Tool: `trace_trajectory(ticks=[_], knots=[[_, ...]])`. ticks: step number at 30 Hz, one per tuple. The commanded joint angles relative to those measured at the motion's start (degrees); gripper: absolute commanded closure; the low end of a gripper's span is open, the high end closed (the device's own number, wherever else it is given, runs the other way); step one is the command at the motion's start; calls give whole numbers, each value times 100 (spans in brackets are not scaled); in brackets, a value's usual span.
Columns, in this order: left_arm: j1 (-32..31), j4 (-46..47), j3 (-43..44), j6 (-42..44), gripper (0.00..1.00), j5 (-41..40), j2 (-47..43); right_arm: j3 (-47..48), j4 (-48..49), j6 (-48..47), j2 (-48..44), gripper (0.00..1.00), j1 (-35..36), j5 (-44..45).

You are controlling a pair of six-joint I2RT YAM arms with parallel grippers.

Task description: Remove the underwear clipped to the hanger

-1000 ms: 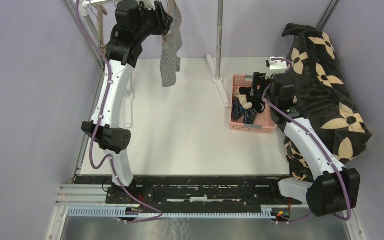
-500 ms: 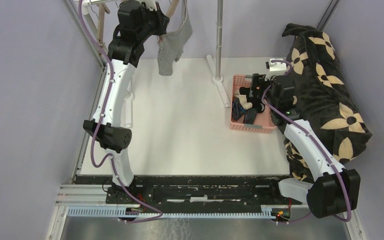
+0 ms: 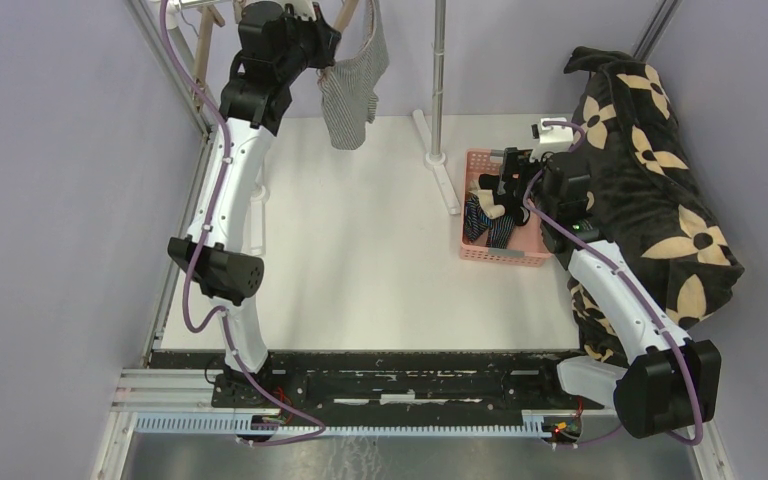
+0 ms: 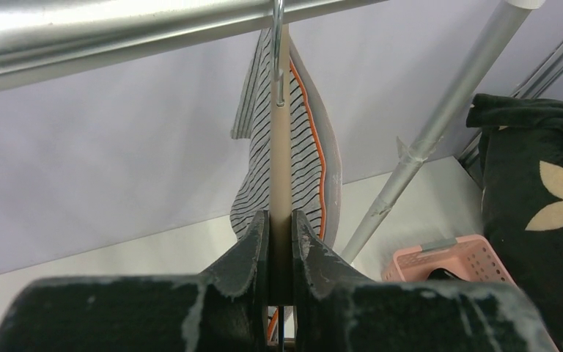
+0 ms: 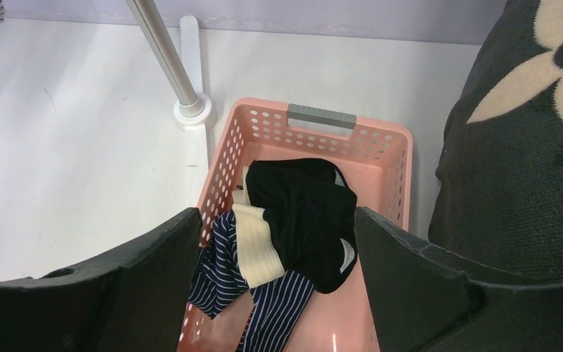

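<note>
Grey-striped pair on the hanger, two pairs in the basket

White table (image 3: 360,260) fills the middle of the top view. Black blanket (image 3: 660,190) with tan flowers is heaped along its right edge. Metal rail (image 4: 117,29) runs overhead at the far left; an upright pole (image 3: 440,70) stands on the table beside the basket.

Pink basket (image 5: 264,132) sits between pole foot and blanket, near the blanket's side.

Grey-and-white striped underwear (image 3: 353,95) hangs from the wooden hanger (image 4: 279,147), draped on both sides of it, an orange trim line along one edge. Hanger's hook is over the rail.

Black underwear (image 5: 304,213) lies crumpled in the basket. Navy striped underwear (image 5: 271,308) lies beside and partly under it, nearer the camera.

Left gripper (image 4: 279,220): raised to the rail, jaws pressed together on the hanger's wooden edge, beside the striped cloth.

Right gripper (image 5: 275,242): above the basket, jaws wide apart, holding nothing.
</note>
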Motion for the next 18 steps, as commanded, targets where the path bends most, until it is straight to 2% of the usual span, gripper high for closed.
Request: trace_trajectory(ticks=[1,18], knots=[[-24,844,-47,241,97,-118,-163,1,340,47,-98,16,34,-65],[-34,2891,-2144,407,97,-562,-1554,-7,341,70,59,16,31,-209]])
